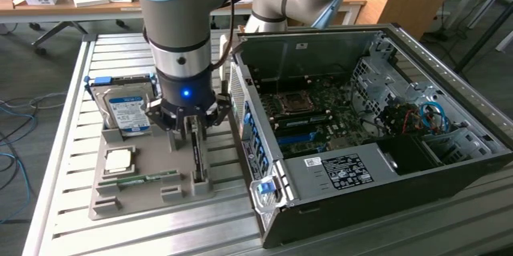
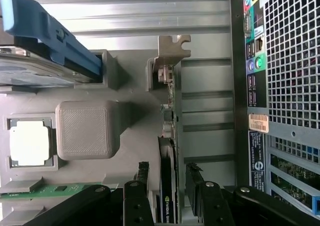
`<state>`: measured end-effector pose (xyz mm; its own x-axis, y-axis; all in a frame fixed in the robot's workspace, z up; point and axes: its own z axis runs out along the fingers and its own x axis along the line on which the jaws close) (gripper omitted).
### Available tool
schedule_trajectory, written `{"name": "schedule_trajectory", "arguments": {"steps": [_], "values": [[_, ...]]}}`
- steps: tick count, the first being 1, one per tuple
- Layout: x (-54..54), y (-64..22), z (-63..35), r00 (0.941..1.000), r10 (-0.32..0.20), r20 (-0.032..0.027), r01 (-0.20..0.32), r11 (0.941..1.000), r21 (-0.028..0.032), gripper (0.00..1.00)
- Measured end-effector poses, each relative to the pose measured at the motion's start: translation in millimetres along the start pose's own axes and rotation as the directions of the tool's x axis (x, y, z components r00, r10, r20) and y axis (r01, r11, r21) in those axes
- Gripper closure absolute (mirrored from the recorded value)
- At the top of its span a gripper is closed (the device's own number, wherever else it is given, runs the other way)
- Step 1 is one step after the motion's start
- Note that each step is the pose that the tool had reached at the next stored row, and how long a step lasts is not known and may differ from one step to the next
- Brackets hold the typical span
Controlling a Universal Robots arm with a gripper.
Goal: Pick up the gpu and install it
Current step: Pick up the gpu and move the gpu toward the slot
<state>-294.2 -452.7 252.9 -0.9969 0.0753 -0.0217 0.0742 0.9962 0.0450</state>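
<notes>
We see jaws apart, straddling the gpu (image 2: 167, 136) upright in its holder (image 2: 132, 136); closing off-centre could tilt or jam it.

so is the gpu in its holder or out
In: the gpu stands on edge, slotted in the gray holder beside the computer case.
</notes>
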Motion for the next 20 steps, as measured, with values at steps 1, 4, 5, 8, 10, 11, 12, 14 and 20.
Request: {"name": "schedule_trajectory", "arguments": {"steps": [1,4,5,8,10,11,12,14,20], "values": [[0.0,-0.1,1.2,1.0,0.0,0.0,0.0,1.0,0.0,0.57],[0.1,-0.5,4.7,1.0,0.0,0.0,0.0,1.0,0.0,0.57],[0.1,-0.7,5.8,1.0,0.0,0.0,0.0,1.0,0.0,0.57],[0.1,-1.0,8.5,1.0,0.0,0.0001,0.0,1.0,0.0,0.57],[0.2,-1.1,9.9,1.0,0.0,0.0,0.0,1.0,-0.0001,0.57],[0.2,-1.2,10.7,1.0,0.0,0.0001,0.0,1.0,0.0,0.57],[0.2,-1.2,11.4,1.0,0.0,0.0001,0.0,1.0,0.0,0.57],[0.2,-1.4,12.8,1.0,0.0,0.0001,0.0,1.0,0.0,0.57],[0.3,-1.6,16.1,1.0,0.0,-0.0001,0.0,1.0,0.0001,0.57]]}}
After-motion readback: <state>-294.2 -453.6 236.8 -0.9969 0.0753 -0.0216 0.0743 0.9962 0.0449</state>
